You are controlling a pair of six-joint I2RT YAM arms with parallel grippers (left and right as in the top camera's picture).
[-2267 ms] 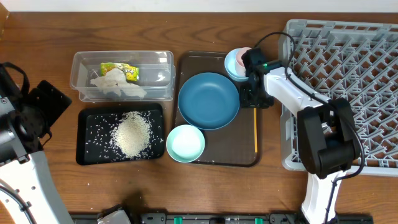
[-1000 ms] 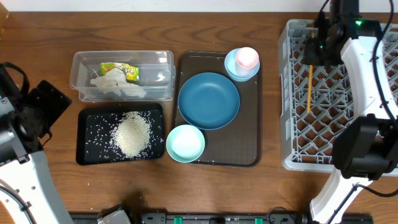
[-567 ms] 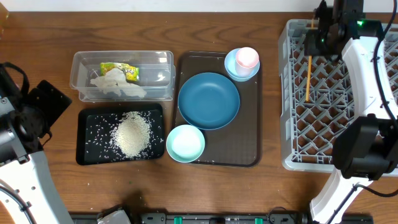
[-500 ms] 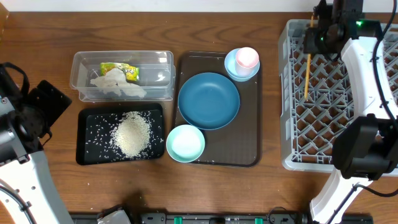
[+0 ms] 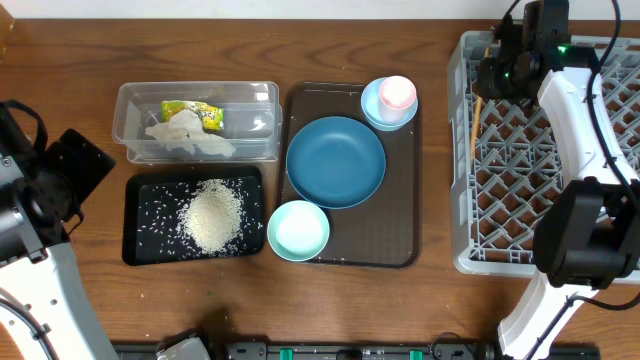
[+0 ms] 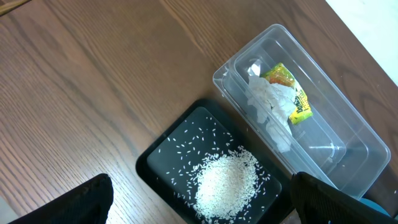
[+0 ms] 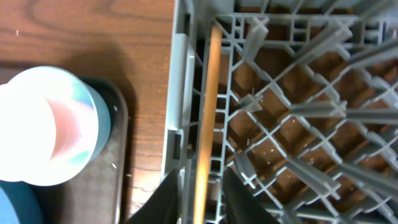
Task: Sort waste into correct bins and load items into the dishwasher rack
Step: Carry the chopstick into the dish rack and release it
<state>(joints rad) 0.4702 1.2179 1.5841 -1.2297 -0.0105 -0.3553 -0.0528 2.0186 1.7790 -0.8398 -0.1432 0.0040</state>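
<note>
My right gripper (image 5: 492, 80) (image 7: 202, 186) hovers over the back left corner of the grey dishwasher rack (image 5: 545, 190) (image 7: 292, 112). It is open, and a thin orange stick (image 5: 473, 128) (image 7: 208, 106) lies between its fingers along the rack's left wall, a gap on each side. The pink cup (image 5: 397, 92) stands in the light blue bowl (image 5: 370, 106). The dark blue dish (image 5: 335, 162) and mint bowl (image 5: 298, 230) rest on the brown tray (image 5: 395, 235). My left gripper (image 6: 202, 208) hangs open to the left of the rice (image 6: 227, 183).
The clear tub (image 5: 135, 100) (image 6: 348, 146) holds white tissue (image 5: 185, 140) (image 6: 264, 102) and a green-and-yellow wrapper (image 5: 195, 113) (image 6: 289, 93). In front of it the black tray (image 5: 140, 200) (image 6: 168, 162) holds the rice heap (image 5: 212, 215). The left arm stands at the table's far left.
My right gripper took the orange stick from the brown tray to the rack, shifted it left to the rack's wall, and its jaws have parted off it. The left arm has not moved.
</note>
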